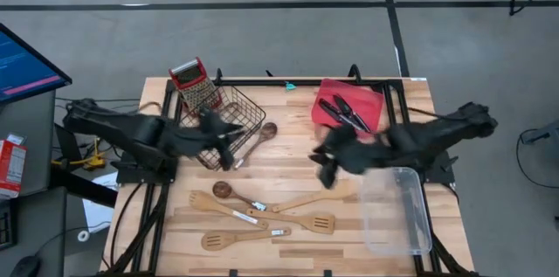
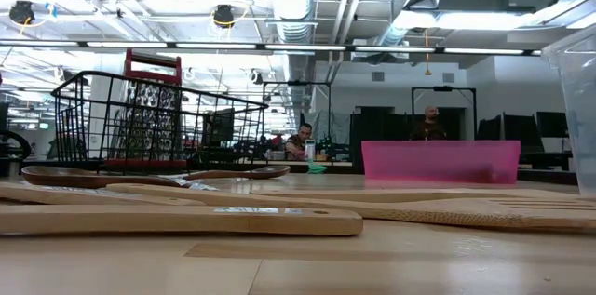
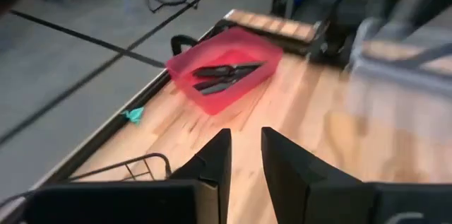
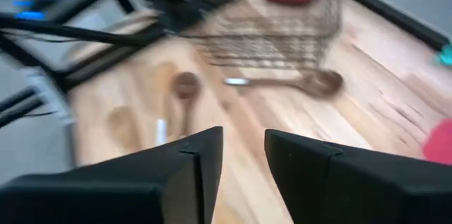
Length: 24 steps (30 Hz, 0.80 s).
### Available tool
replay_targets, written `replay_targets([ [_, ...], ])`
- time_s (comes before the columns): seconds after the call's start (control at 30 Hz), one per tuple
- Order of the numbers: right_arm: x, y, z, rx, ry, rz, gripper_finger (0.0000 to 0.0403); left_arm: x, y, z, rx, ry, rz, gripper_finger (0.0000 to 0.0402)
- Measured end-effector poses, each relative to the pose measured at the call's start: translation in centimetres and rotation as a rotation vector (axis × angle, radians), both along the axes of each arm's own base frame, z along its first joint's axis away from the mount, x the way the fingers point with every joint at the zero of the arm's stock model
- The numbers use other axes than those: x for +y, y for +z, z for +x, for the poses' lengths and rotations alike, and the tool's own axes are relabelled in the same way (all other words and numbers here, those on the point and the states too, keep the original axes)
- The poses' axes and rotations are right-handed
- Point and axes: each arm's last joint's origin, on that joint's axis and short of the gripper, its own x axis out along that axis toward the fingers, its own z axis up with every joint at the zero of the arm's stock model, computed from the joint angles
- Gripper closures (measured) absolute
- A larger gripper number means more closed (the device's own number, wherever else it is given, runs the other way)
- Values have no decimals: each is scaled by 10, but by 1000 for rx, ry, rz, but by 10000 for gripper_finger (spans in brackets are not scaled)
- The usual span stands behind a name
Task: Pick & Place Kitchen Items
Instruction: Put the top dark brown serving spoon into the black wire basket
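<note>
Pale wood table (image 1: 288,128), spoons (image 1: 262,216) strewn along its near edge. Right gripper (image 1: 325,170) nearer, released and empty, raised high above the table. Left gripper (image 1: 229,146) by basket (image 1: 229,120), slightly parted, empty.

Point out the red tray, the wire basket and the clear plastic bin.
red tray (image 1: 336,92): high view, bare far corner of its floor.
wire basket (image 1: 238,111): high view, wire mesh bottom.
clear plastic bin (image 1: 397,216): high view, middle of its clear floor.
</note>
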Motion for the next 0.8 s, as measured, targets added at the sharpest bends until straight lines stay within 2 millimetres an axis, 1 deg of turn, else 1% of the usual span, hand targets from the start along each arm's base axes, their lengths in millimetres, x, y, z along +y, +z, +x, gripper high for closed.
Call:
replay_targets([
  [0.13,-34,-31,44,93,-91,41,252,4,19,-29,-97,-40,-63,313],
  [0.27,-74,-67,85,159,-106,102,199,8,32,-53,-172,-72,-92,288],
  [0.37,-103,-94,108,184,-94,170,163,10,38,-65,-208,-86,-106,271],
  [0.47,-128,-122,122,237,-89,223,146,13,42,-73,-236,-87,-114,259],
  [0.57,-148,-145,130,290,-83,230,144,15,43,-77,-244,-85,-117,254],
  [0.7,-167,-171,139,323,-51,203,143,14,42,-76,-235,-86,-111,253],
  [0.8,-174,-186,143,349,-26,176,143,14,41,-74,-229,-85,-108,253],
])
